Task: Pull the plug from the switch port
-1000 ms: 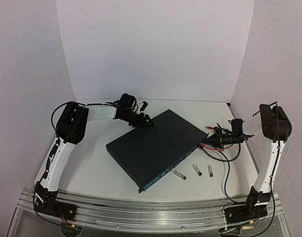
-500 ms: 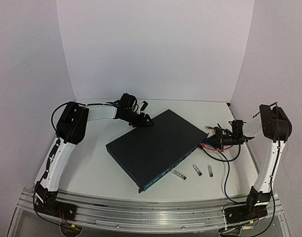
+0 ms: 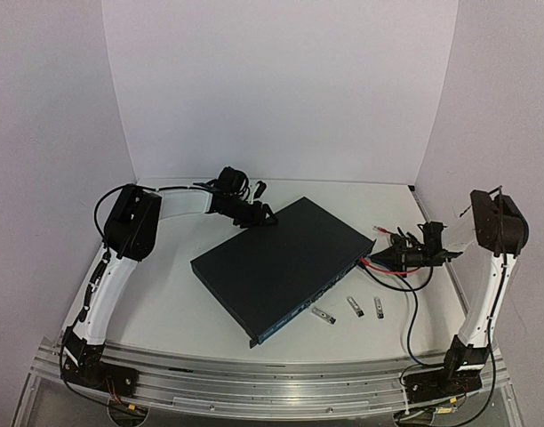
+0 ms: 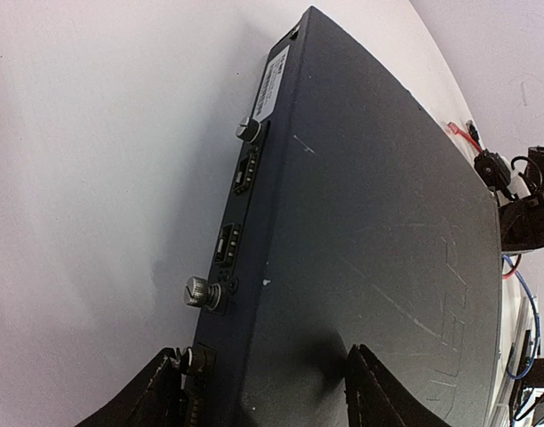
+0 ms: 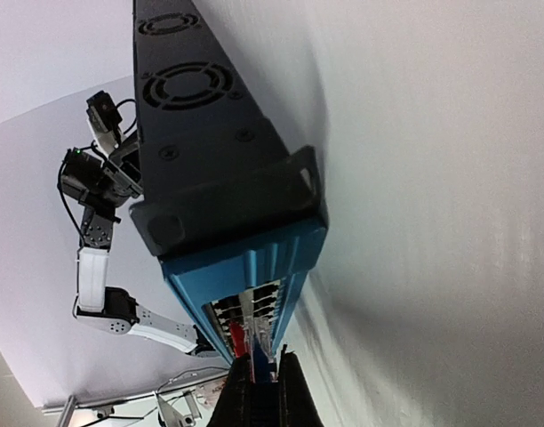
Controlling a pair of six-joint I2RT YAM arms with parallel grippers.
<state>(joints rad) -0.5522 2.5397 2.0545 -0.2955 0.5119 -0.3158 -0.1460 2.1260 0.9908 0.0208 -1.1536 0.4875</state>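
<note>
While beside one switch (image 3: 281, 262), three modules (image 3: 353, 305)

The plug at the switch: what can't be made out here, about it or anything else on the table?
Whether the plug is seated or out: right wrist view, the right tool, closed, covers it; top view, too small.
Where the left tool touches the switch: left wrist view, the bottom edge cuts it off.
</note>
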